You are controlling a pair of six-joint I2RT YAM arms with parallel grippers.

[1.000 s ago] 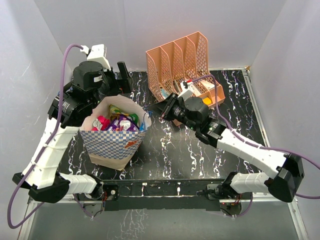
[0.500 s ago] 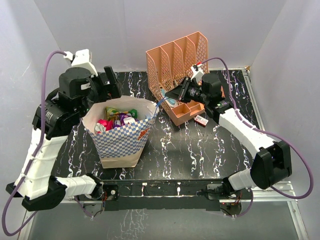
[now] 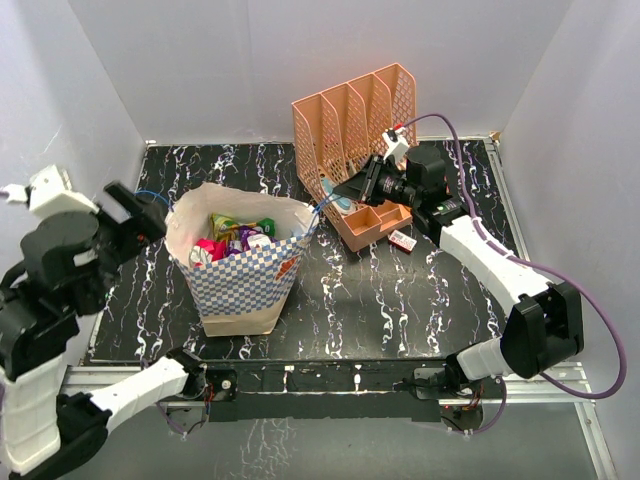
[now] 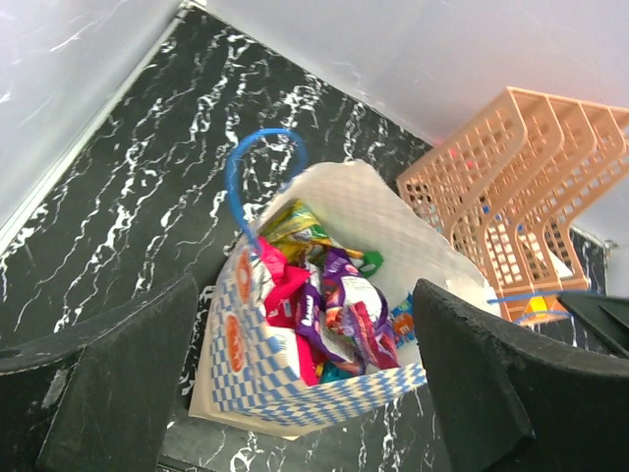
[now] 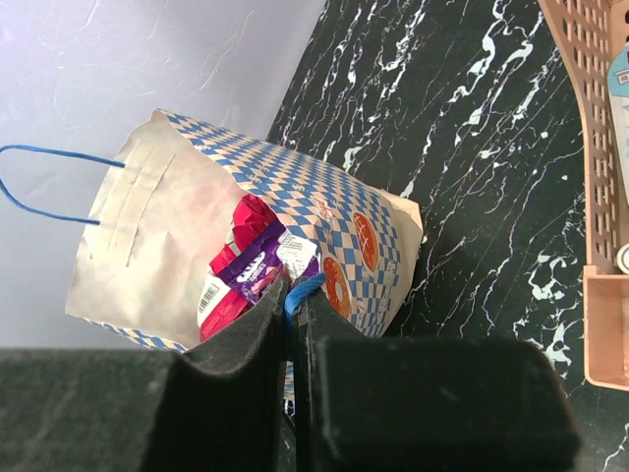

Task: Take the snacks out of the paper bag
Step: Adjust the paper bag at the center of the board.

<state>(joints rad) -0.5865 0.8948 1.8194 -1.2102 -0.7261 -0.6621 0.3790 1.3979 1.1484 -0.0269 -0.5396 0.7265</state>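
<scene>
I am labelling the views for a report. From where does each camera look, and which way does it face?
Top external: above and behind the bases, looking down on the table; both arms show.
Left wrist: high at the left, facing down into the paper bag at the snacks; the open left gripper's fingers frame it.
Right wrist: beside the bag, facing its mouth; the right gripper shows, shut on a blue cord handle.
Shared: all three see the bag, snacks and peach organizer.

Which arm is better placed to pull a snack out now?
Left. The left gripper is open, facing the open mouth of the paper bag with snacks in view; the right gripper is shut on the blue cord handle.
</scene>
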